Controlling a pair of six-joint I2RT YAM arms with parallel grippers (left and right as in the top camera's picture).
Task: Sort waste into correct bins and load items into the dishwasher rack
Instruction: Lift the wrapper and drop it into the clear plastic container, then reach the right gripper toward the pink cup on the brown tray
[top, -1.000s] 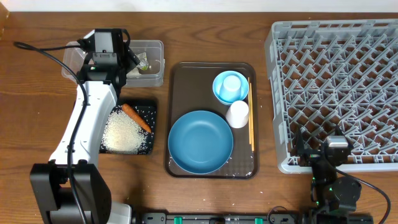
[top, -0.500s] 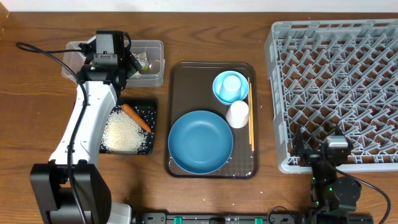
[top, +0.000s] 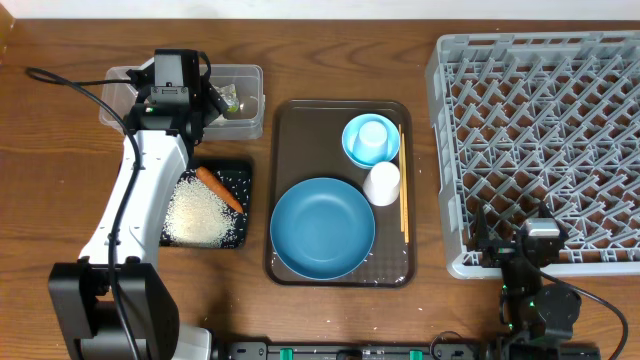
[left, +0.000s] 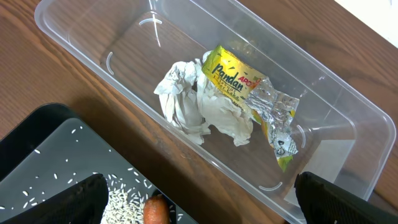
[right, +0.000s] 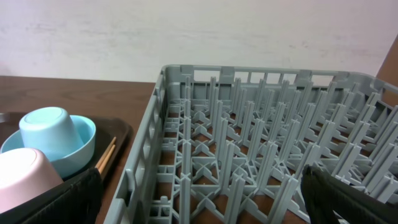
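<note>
One wrapper (left: 249, 84) in tub (left: 348, 118), below left pincer (left: 200, 200)

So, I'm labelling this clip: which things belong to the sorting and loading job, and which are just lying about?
Job: rice, carrot, tissues, wrapper, clear tub, black tray, big blue bowl, small blue bowl, two cups, chopsticks, grey rack.
Lying about: brown serving tray, wooden table.

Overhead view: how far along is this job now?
Done: tissues and wrapper lie in the clear tub; rice and carrot on the black tray. In hand: nothing; the left gripper hangs open over the tub. Left: the big bowl, small bowl, cups and chopsticks wait on the brown tray, none in the rack.
</note>
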